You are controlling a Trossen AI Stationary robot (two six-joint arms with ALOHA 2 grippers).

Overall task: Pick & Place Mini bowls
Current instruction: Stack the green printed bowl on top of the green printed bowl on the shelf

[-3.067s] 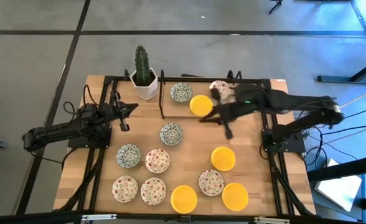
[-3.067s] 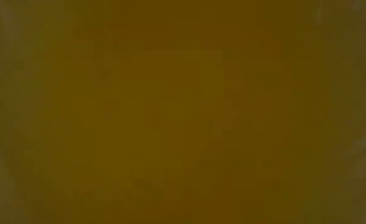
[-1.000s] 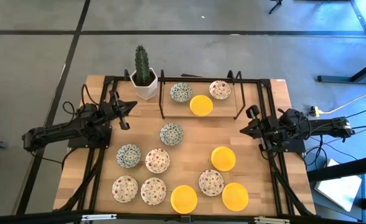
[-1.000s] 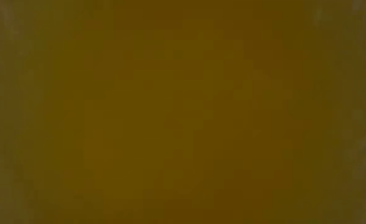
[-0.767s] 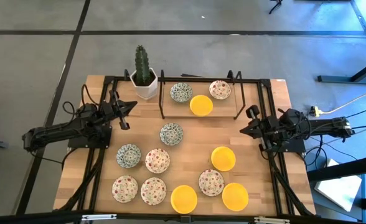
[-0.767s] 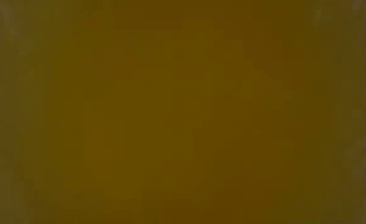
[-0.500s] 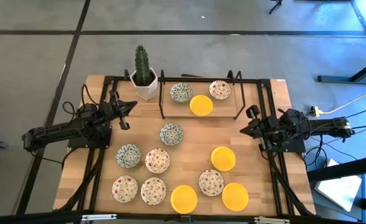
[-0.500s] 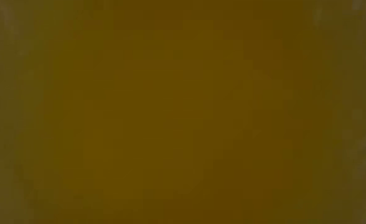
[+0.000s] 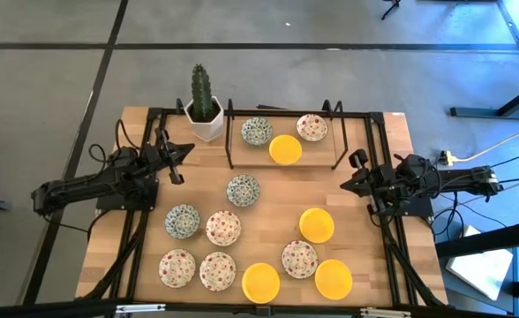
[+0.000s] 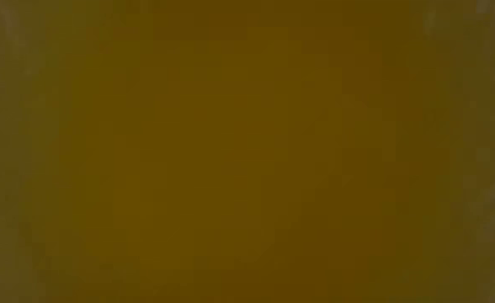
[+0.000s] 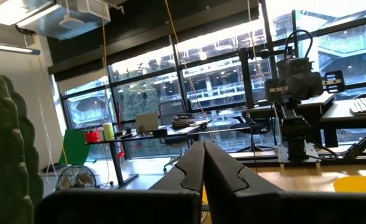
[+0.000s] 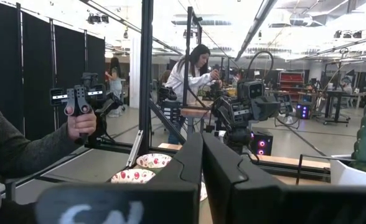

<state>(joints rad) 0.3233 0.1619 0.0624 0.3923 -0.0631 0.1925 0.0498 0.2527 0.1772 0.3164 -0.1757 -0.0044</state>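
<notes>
Several mini bowls lie on the wooden table (image 9: 365, 265): yellow ones (image 9: 316, 224), red-speckled ones (image 9: 223, 228) and blue-green ones (image 9: 243, 190). Three more rest on a black-framed shelf at the far edge: blue-green (image 9: 257, 132), yellow (image 9: 285, 148), red-speckled (image 9: 312, 127). My left gripper (image 9: 173, 163) is shut and empty at the table's left side; it also shows in the left wrist view (image 11: 203, 163). My right gripper (image 9: 352, 174) is shut and empty at the right side; it also shows in the right wrist view (image 12: 201, 157). The low view is one yellow-brown blur.
A cactus in a white pot (image 9: 204, 110) stands at the far left corner. Black frame rails (image 9: 374, 159) run along the table's sides. Beyond the table, a person's hand (image 12: 80, 124) holds a gripper device, and another person (image 12: 192, 74) stands farther off.
Nothing has moved in the last second. About three seconds ago my right arm reached over the far shelf by the red-speckled bowl; it has since drawn back toward the table's right edge.
</notes>
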